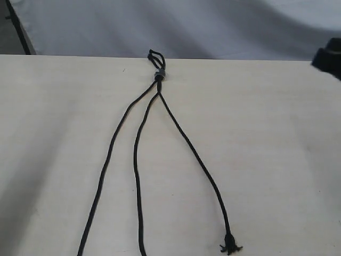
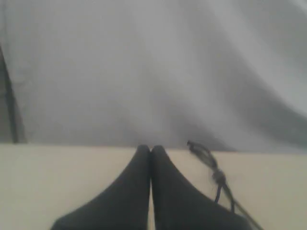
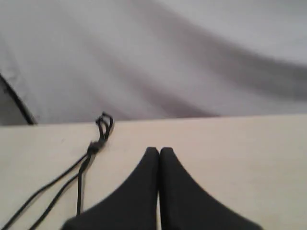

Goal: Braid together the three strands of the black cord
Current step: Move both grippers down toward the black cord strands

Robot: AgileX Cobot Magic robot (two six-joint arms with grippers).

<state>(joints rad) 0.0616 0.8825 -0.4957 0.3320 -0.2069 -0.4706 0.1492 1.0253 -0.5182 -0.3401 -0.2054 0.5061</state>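
Note:
The black cord lies on the pale table, its grey band (image 1: 159,74) near the far edge with short loops (image 1: 155,56) above it. Three strands fan out unbraided toward the near edge: the left strand (image 1: 105,165), the middle strand (image 1: 136,165) and the right strand (image 1: 198,157), which ends in a frayed tip (image 1: 230,246). The other two tips run out of view. My left gripper (image 2: 150,149) is shut and empty, with the band (image 2: 218,177) off to its side. My right gripper (image 3: 159,151) is also shut on nothing, the band (image 3: 93,148) lying apart from it.
A grey cloth backdrop (image 1: 176,26) hangs behind the table's far edge (image 1: 240,58). A dark piece of the robot (image 1: 327,57) shows at the exterior view's right edge. A dark post (image 1: 18,26) stands at the far left.

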